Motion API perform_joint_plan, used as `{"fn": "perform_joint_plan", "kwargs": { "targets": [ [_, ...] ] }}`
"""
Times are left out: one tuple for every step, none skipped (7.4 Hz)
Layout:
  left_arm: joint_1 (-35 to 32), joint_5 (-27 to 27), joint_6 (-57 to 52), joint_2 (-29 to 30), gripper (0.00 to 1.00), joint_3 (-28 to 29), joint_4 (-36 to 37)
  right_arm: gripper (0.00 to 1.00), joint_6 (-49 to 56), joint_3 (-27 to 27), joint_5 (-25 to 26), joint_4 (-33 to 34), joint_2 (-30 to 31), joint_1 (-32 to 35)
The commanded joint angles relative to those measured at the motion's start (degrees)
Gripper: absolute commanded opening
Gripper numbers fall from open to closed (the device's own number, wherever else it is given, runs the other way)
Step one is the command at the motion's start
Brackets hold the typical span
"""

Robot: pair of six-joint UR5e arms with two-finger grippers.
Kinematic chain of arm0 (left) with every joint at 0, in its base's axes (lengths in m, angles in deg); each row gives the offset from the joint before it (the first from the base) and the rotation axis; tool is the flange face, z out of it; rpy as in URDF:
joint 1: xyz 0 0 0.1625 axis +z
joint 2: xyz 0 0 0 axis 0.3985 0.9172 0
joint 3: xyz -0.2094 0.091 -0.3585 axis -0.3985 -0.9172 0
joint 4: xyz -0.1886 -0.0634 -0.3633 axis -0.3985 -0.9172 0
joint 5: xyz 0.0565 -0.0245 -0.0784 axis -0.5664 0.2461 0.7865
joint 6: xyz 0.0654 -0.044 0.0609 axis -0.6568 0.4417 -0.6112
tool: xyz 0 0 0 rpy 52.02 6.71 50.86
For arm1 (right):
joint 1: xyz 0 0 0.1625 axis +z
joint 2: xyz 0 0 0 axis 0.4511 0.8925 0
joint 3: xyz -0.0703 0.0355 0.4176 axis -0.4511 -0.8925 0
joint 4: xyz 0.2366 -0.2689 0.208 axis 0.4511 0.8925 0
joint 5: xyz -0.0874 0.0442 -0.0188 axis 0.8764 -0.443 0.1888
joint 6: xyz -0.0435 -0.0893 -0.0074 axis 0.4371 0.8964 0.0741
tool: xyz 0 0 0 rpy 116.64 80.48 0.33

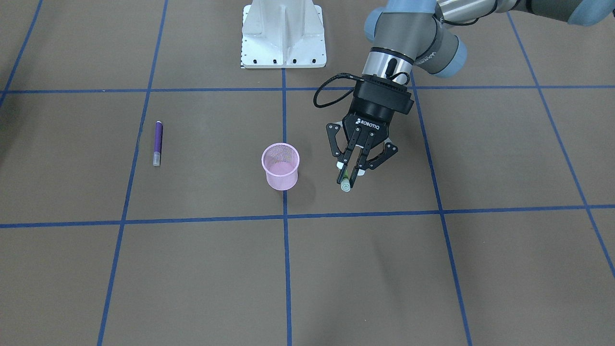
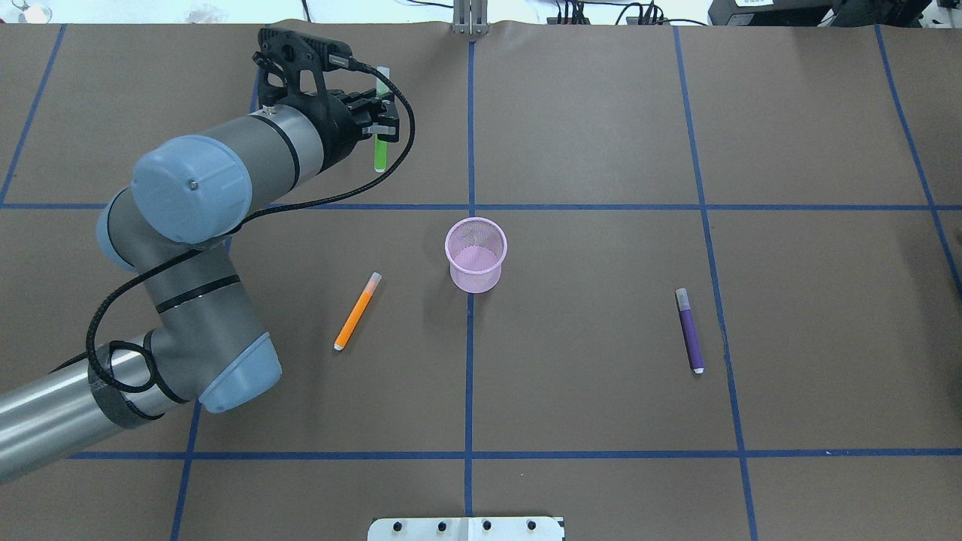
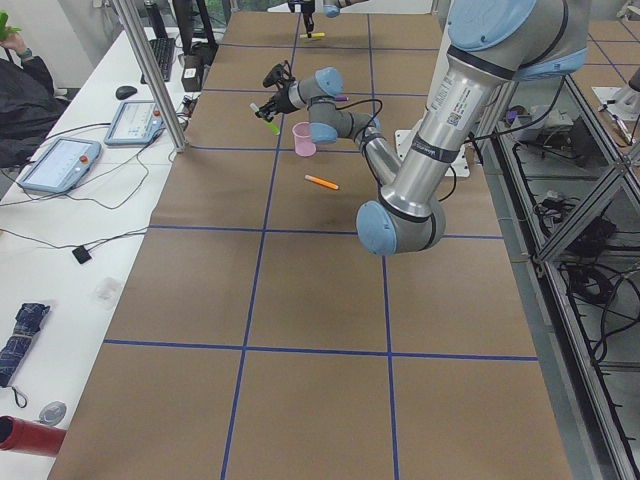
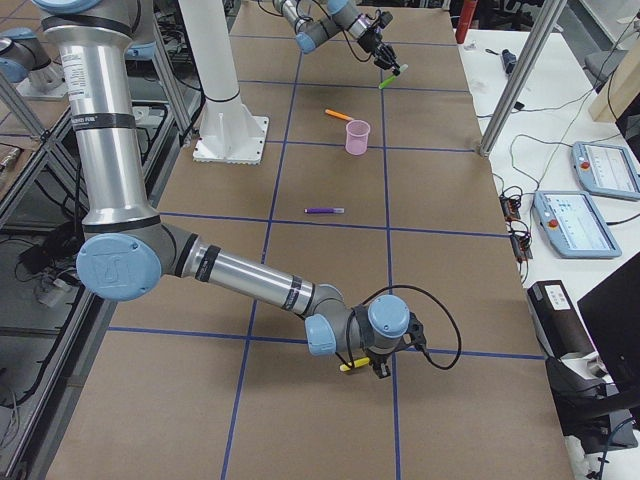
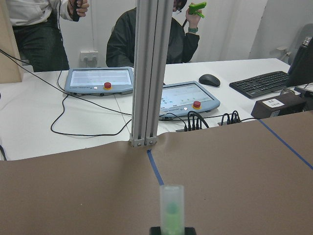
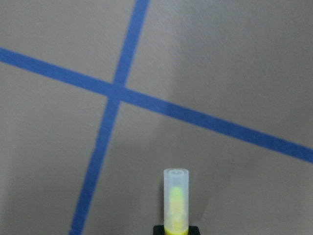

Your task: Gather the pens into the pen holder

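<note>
Brown taped table (image 2: 601, 113): our left gripper (image 1: 348, 173) clamps the green pen (image 2: 382, 146) near the pen holder (image 1: 281, 180) (upright); our right gripper (image 4: 365, 367) pinches a yellow pen (image 6: 175, 200).

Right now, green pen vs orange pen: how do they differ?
Grip: the green pen is clamped in the left hand, off the table; the orange pen lies loose on the table.
Place: the green pen is beyond the pen holder, farther from the robot; the orange pen lies on its near side.
Colour: green body against orange.
Shared: slim shape, pale cap, both on the robot's left of the pen holder, neither in it.
</note>
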Motion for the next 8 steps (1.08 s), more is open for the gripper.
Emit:
{"fn": "perform_joint_plan", "kwargs": {
  "targets": [
    [4.14,-0.28,-0.03,1.20,0.00,0.16,-0.11,0.00,-0.20,5.26,-0.21,-0.26,-0.66,0.03],
    [5.12,-0.29,0.23,1.64,0.00,0.08,-1.33,0.00,-0.81,7.64,-0.21,-0.18,-0.84,0.03],
    [7.13,-1.07,0.32,2.25,0.00,0.25,-2.39,0.00,-3.25,8.70,-0.47,-0.26,-1.45,0.03],
    [8.81,-3.25,0.33,2.43,0.00,0.34,-3.35,0.00,-6.32,10.19,-2.47,-0.26,-1.72,0.03],
    [10.30,-4.93,0.41,2.87,0.00,1.21,-4.76,0.00,-7.92,11.69,-4.15,-0.26,-2.24,0.03],
    [11.45,-7.03,0.50,3.13,0.00,3.83,-8.25,0.00,-8.72,12.66,-4.42,-0.26,-2.59,0.03],
    [11.98,-8.10,0.50,3.40,0.00,7.51,-13.07,0.00,-9.51,13.02,-4.86,-0.26,-3.03,0.03],
    [12.07,-8.28,0.41,4.53,0.00,10.85,-15.82,0.00,-9.43,13.11,-5.65,-0.26,-3.82,0.03]
  ]
}}
